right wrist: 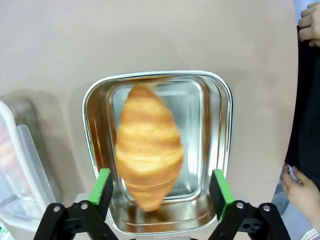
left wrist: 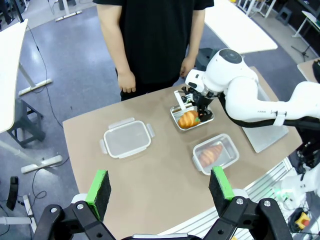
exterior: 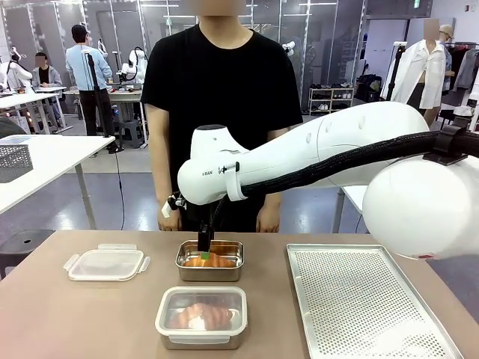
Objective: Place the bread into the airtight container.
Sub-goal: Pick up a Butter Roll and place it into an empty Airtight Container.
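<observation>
**A:** How do the jaws of the right gripper (right wrist: 160, 186) stand?

**B:** Wide apart, clamped on nothing. The green pads flank the near end of the golden-brown croissant (right wrist: 148, 150), with clear air on both sides.

**A:** And the bread itself?

**B:** It lies lengthwise inside the open rectangular stainless-steel container (right wrist: 222, 125), one tip close against the near wall. It looks slightly blurred, so I can't tell whether it is lying at rest.

**A:** The left gripper (left wrist: 161, 185)?

**B:** High above the brown table (left wrist: 145, 185), jaws spread, nothing between them.

**A:** What could go wrong from here?

**B:** In the front view the right fingers reach down to about the rim. I'd judge a sideways pull-out could hook the wall and drag the container, so a straight lift is safer. The clear plastic snap-lock lid (exterior: 105, 264) lies flat, well apart to the left. It is thin, offers little to pinch, and is likely to slide. If the croissant's tip rides up the wall, that lid may not seat.

**A:** Any neighbours to mind?

**B:** A second steel container closed under a clear lid (exterior: 200, 317), with a croissant inside, sits just in front. A perforated metal tray (exterior: 367, 299) lies to the right. The person's hand (right wrist: 305, 187) hangs near the far edge, close enough to watch.
</observation>
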Controlling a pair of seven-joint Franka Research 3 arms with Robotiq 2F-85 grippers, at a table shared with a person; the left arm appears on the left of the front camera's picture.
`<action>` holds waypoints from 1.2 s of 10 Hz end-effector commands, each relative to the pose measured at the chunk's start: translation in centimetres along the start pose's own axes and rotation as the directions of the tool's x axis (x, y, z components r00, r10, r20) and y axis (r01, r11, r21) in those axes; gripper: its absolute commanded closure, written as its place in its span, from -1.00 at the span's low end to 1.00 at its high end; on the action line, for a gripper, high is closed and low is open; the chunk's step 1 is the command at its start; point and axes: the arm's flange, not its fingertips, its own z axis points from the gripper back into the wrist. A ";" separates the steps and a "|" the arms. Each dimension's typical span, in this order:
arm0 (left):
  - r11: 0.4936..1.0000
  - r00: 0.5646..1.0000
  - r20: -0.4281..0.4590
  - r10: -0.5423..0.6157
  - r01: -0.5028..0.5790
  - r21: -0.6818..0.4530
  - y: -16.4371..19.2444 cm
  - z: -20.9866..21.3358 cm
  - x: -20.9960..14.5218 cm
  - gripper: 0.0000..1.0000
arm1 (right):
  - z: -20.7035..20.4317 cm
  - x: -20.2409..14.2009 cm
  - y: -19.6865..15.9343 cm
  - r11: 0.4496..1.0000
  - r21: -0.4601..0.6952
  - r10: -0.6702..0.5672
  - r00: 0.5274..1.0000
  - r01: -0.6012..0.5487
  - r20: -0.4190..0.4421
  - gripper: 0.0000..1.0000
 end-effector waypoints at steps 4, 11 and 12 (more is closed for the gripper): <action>1.000 1.000 0.002 -0.003 0.003 -0.011 0.0 0.0 0.1 -1.00 | 0.5 -0.1 -0.1 1.000 -0.006 -0.001 1.000 0.001 0.004 -1.00; 1.000 1.000 0.002 -0.003 0.003 -0.011 0.0 0.0 0.1 -1.00 | 0.5 -0.1 -0.1 1.000 -0.006 -0.001 1.000 0.001 0.004 -1.00; 1.000 1.000 0.002 -0.003 0.003 -0.011 0.0 0.0 0.1 -1.00 | 0.5 -0.1 -0.1 1.000 -0.006 -0.001 1.000 0.001 0.004 -1.00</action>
